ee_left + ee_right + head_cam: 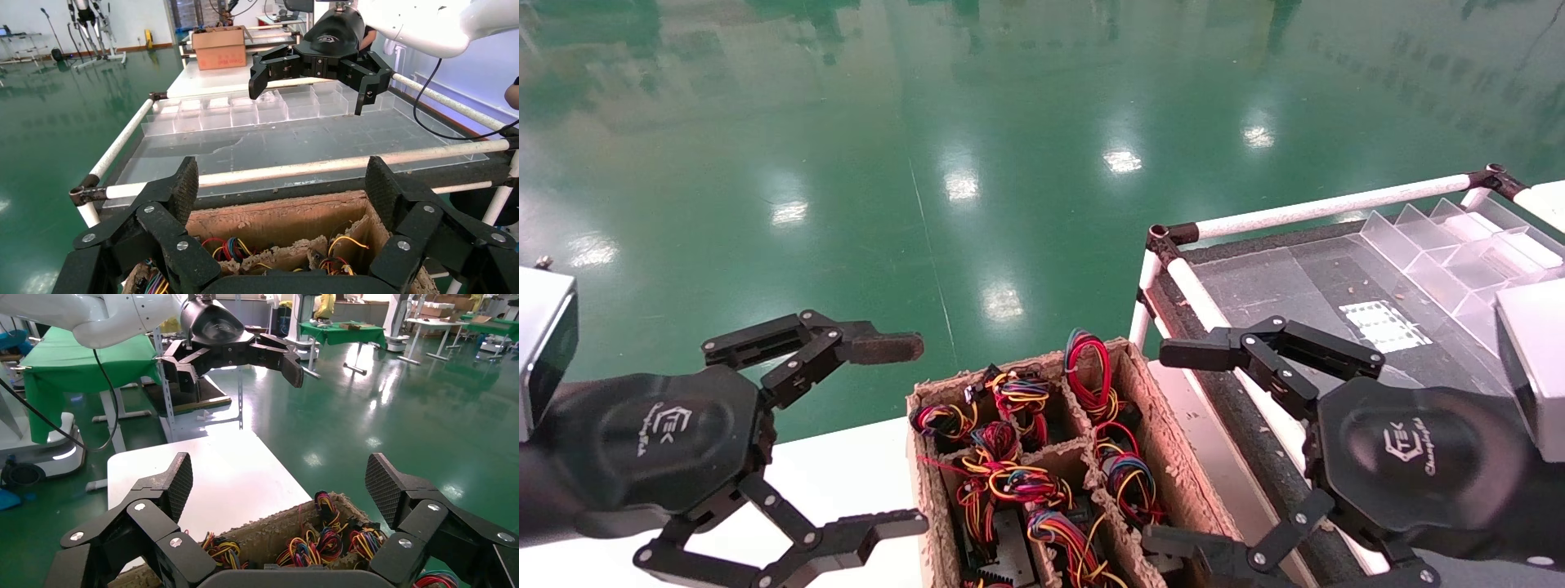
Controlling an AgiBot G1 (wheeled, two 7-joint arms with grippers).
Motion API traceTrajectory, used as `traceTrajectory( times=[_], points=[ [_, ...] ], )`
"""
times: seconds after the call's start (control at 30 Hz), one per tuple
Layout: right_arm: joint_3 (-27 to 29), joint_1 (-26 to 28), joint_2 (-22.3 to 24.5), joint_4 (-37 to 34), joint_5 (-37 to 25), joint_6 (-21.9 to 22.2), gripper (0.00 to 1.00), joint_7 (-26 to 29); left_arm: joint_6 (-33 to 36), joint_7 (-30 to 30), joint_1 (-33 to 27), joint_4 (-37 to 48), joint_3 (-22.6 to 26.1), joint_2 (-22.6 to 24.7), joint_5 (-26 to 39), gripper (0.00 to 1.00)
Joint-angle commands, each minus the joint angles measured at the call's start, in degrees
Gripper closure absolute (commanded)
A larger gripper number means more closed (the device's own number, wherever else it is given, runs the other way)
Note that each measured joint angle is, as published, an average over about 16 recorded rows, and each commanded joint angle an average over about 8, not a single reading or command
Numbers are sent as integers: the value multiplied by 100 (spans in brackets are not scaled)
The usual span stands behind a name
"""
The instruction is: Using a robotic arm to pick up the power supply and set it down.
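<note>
We see two black grippers flanking a brown cardboard box (1173, 457) with paper dividers. The left gripper (903, 433) hangs over the white table (846, 474) just left of the box, its fingers spread wide and gripping nothing. The right gripper (1173, 441) hangs at the box's right side, above the edge of the dark-topped cart (1279, 278), and is likewise spread wide and empty.

The power supplies (1009, 551) sit down in the box's compartments, each largely buried beneath its looped bundle of wires (1091, 371) in red, yellow, black and blue. We can make out only slivers of grey metal with a ribbed or slotted face in the nearest compartment; the long axis and facing of any one unit cannot be told. The tallest red loop stands above the box's far rim.

In the left wrist view the right gripper (309, 86) shows in front of clear plastic bins (245, 110) on the cart. In the right wrist view the left gripper (235, 370) hangs above the table.
</note>
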Motion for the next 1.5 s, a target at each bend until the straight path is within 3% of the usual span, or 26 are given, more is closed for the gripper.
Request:
traceTrajectory(
  times=[0.03, 1.33, 1.5],
  points=[
    [0, 0, 0, 0, 0, 0, 0, 0, 0, 0, 0, 0, 0, 0, 0, 100],
    [0, 0, 0, 0, 0, 0, 0, 0, 0, 0, 0, 0, 0, 0, 0, 100],
    [0, 0, 0, 0, 0, 0, 0, 0, 0, 0, 0, 0, 0, 0, 0, 37]
  ],
)
